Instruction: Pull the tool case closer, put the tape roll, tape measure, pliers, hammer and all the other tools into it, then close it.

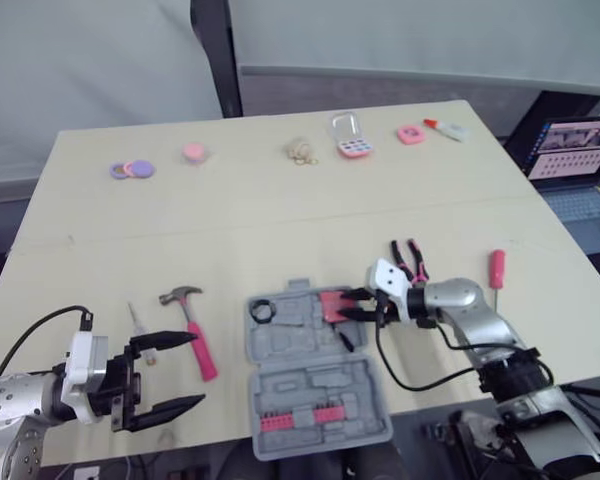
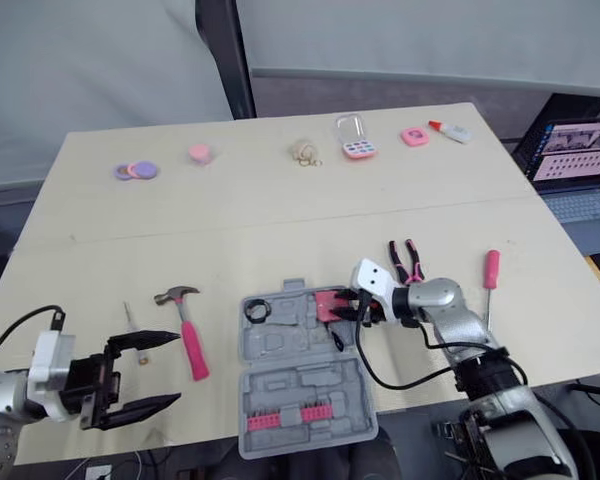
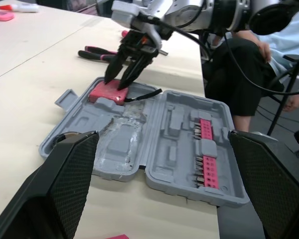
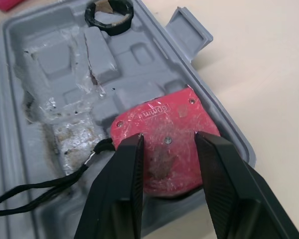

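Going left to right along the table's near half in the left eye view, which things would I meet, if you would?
Small screwdriver → hammer → tool case → pliers → pink-handled screwdriver.

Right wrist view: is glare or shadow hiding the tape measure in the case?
Right wrist view: no glare on the tape measure, its face evenly lit between the right gripper's open jaws, which cover its edges; shine sits mainly on the crinkled clear film in the tool case. Left wrist view: that film glints too. Left eye view: soft, faint shadows beside the hammer.
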Motion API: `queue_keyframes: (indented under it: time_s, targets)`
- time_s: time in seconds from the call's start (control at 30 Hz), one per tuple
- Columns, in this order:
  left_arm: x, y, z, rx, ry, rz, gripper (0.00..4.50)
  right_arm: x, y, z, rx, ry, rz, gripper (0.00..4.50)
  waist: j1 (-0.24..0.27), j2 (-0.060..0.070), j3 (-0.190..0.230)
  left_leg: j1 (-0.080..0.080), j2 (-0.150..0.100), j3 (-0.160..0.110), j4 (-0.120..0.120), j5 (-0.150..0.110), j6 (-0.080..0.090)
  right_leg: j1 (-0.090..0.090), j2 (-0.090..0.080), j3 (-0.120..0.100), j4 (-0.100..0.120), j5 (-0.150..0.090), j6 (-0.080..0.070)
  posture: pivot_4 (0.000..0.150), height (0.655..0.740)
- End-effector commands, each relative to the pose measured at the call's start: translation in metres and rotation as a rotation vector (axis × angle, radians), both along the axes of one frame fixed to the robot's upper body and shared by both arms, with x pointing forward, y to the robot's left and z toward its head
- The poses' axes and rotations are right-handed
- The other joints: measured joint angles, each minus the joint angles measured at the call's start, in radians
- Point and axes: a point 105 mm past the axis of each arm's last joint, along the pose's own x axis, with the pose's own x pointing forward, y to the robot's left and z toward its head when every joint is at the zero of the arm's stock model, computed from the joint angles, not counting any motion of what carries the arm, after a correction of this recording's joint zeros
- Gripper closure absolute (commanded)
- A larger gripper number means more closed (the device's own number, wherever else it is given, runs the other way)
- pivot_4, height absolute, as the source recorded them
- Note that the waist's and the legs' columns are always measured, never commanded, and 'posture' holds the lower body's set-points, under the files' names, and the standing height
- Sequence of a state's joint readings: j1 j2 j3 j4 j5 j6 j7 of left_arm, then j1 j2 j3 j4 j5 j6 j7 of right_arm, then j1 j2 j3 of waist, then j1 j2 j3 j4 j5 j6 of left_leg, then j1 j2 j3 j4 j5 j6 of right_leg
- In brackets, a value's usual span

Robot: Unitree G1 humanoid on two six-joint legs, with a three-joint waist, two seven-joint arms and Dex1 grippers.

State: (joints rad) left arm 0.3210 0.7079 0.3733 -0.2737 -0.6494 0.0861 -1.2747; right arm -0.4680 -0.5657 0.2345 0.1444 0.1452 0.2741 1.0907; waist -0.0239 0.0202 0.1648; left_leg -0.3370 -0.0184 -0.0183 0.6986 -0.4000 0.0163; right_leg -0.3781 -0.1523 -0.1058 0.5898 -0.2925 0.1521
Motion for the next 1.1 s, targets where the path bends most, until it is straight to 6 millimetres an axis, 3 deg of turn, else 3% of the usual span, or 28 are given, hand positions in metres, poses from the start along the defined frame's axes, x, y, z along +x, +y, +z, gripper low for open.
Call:
queue_keyframes:
  time_s: [0.03, 0.2, 0.3, 0.47, 0.7, 0.8, 0.87, 1.1]
  targets:
    - [-0.001, 0.001, 0.008, 0.002, -0.010, 0.024, 0.00, -0.010, -0.005, 0.047, 0.063, -0.082, 0.013, 2.77, 0.000, 0.000, 0.000, 0.000, 0.000, 0.000, 0.000, 0.000, 0.000, 0.000, 0.000, 0.000, 0.000, 0.000, 0.000, 0.150, 0.7400]
    - [-0.003, 0.018, -0.014, 0.105, 0.144, 0.197, 0.00, -0.054, -0.035, 0.076, 0.108, -0.121, -0.055, 2.77, 0.021, 0.000, 0.000, 0.000, 0.000, 0.000, -0.001, -0.002, -0.001, 0.000, 0.001, 0.000, -0.001, 0.000, 0.000, 0.150, 0.7400]
    - [-0.002, 0.022, -0.026, 0.155, 0.247, 0.296, 0.00, -0.088, -0.053, 0.062, 0.049, -0.020, -0.101, 2.77, 0.029, -0.001, 0.001, 0.000, 0.000, 0.002, 0.000, -0.003, 0.000, 0.001, 0.002, 0.000, -0.003, 0.000, 0.000, 0.150, 0.7400]
    - [-0.010, 0.018, -0.029, 0.106, 0.312, 0.278, 0.00, -0.136, -0.071, 0.032, 0.020, 0.329, -0.199, 2.77, 0.048, -0.002, 0.001, 0.002, 0.001, 0.004, 0.001, -0.003, 0.000, 0.003, 0.001, 0.003, -0.004, 0.000, 0.000, 0.150, 0.7400]
    - [-0.021, 0.022, -0.037, 0.095, 0.309, 0.316, 0.00, -0.165, -0.084, 0.010, 0.039, 0.447, -0.316, 2.77, 0.049, -0.002, 0.001, 0.001, 0.003, 0.004, 0.000, -0.004, 0.001, 0.003, 0.002, 0.002, -0.005, 0.000, -0.001, 0.150, 0.7400]
    - [-0.022, 0.024, -0.038, 0.104, 0.289, 0.332, 0.00, -0.164, -0.088, 0.008, 0.047, 0.423, -0.346, 3.65, 0.049, -0.002, 0.001, 0.002, 0.002, 0.005, 0.001, -0.004, 0.001, 0.003, 0.002, 0.003, -0.005, 0.000, -0.001, 0.150, 0.7400]
    - [-0.023, 0.026, -0.037, 0.113, 0.267, 0.340, 0.00, -0.163, -0.089, 0.009, 0.053, 0.409, -0.353, 4.48, 0.049, -0.002, 0.001, 0.002, 0.002, 0.005, 0.001, -0.004, 0.001, 0.003, 0.002, 0.003, -0.005, 0.000, -0.001, 0.150, 0.7400]
    - [-0.032, 0.034, -0.041, 0.135, 0.192, 0.420, 0.00, -0.167, -0.095, 0.008, 0.030, 0.401, -0.385, 4.48, 0.049, -0.003, 0.001, 0.001, 0.003, 0.005, 0.000, -0.005, 0.002, 0.003, 0.002, 0.003, -0.006, -0.001, -0.001, 0.150, 0.7400]
